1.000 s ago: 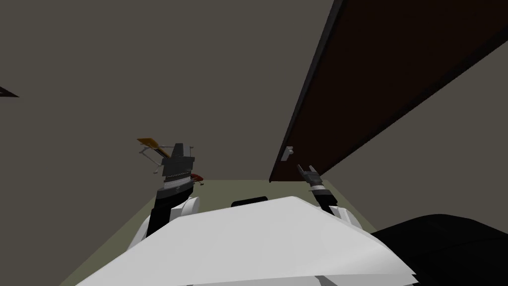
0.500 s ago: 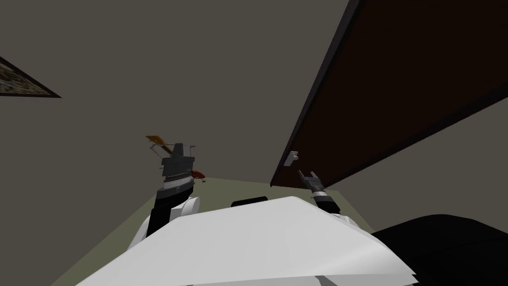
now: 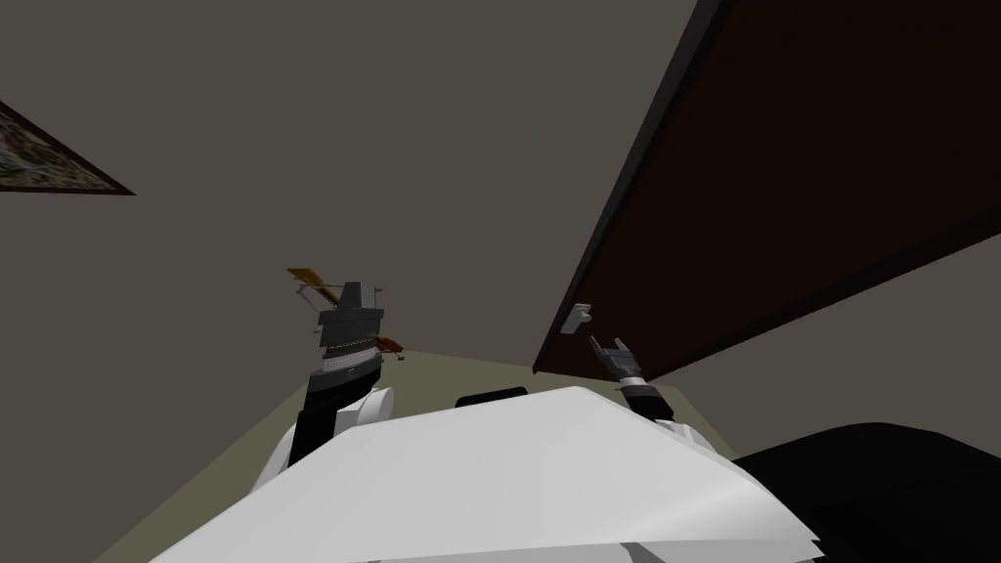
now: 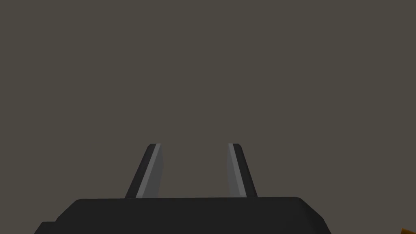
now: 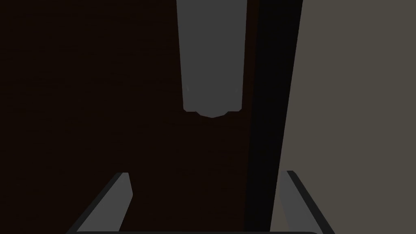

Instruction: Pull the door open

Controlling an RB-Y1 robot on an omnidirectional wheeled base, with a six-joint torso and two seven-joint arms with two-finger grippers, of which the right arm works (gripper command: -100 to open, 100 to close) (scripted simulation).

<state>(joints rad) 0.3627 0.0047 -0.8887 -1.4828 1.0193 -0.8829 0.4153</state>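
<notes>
A dark brown door slants across the right of the head view, with a small light grey handle near its black free edge. My right gripper hangs open just below and right of that handle, apart from it. In the right wrist view the grey handle sits ahead of the open right gripper on the brown door face, beside the door's black edge. My left gripper is raised at the left, open, facing a grey wall.
A grey wall runs ahead and left, with a picture frame at far left. Small orange and red objects lie behind the left arm. An olive floor shows below. A black area lies at the lower right.
The whole head view has shifted, so I have turned: the picture frame has come into view at left. The door and handle sit slightly farther right and the right gripper is nearer the handle.
</notes>
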